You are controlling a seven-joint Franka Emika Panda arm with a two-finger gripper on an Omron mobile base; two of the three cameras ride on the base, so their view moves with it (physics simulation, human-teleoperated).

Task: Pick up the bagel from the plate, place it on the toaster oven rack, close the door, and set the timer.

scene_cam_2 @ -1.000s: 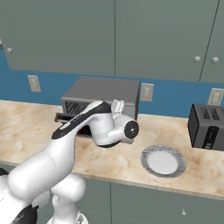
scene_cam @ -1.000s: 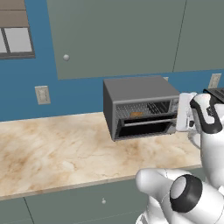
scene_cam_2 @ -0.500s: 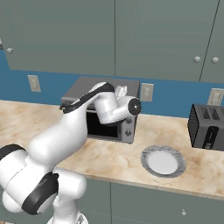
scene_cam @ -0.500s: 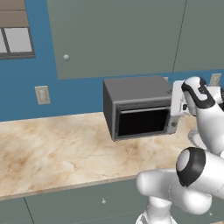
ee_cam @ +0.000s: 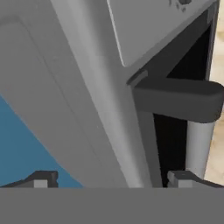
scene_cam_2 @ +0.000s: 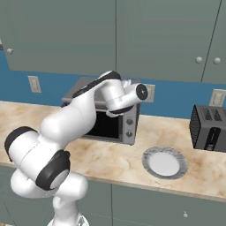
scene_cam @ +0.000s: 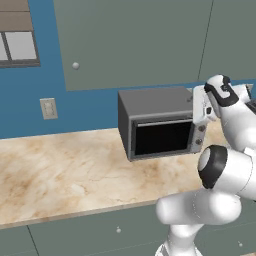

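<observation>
Door (scene_cam: 163,137) now shut flush on the toaster oven (scene_cam: 150,105), where a second ago it hung open with the bagel showing on the rack inside; bagel presumably behind the dark glass, plate (scene_cam_2: 164,163) bare on the counter to the right. Gripper (ee_cam: 111,180) up at the oven's top right corner, jaws wide apart, clamped on nothing, so probably only the timer knob (scene_cam_2: 129,122) left. No brand, label or legible writing anywhere.
</observation>
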